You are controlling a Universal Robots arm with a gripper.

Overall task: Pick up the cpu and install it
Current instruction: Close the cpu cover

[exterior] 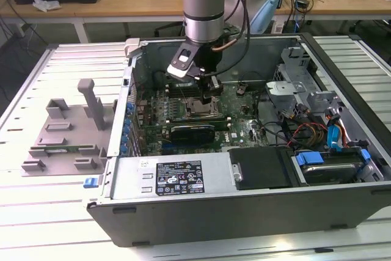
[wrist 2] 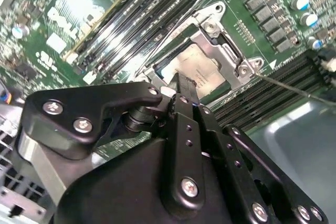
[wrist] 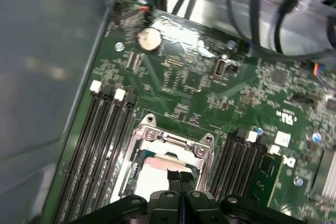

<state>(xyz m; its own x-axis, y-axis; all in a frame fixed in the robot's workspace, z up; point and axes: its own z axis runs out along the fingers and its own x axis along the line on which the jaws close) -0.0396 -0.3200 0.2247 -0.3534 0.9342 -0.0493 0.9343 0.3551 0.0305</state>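
Robot arm with black two-fingered tool [exterior: 206, 98] lowered into the open grey metal computer case [exterior: 244, 212], which lies on its side on the pale slatted worktop [exterior: 36, 224].

Tool: clenched. In both wrist views the two narrow black fingertips [wrist: 180, 178] [wrist 2: 185, 83] are pressed together with nothing gripped between them. Their ends stand directly over the cpu; whether they touch its top cannot be told.

Task object: the small flat square cpu with a silvery-white metal top [wrist 2: 198, 65] [wrist: 151, 178] lies flat inside the silver-grey metal socket frame [wrist: 173, 141] [wrist 2: 231, 51], whose screwed corners surround it on the sides that show.

Container and contents: the case holds the green motherboard [wrist: 184, 77] [exterior: 241, 111], which carries the socket frame between two banks of long black memory slots [wrist: 100, 140]. A round silver coin battery [wrist: 148, 39] sits on the board, well apart from the socket. In the exterior view, a long black graphics card [exterior: 192, 131] stands just beside the socket on the near side, and a silver power supply box [exterior: 177, 178] fills the near edge of the case.

Surroundings: a grey plastic tray with upright posts [exterior: 61, 132] rests on the worktop beside the case, on the exterior view's left.
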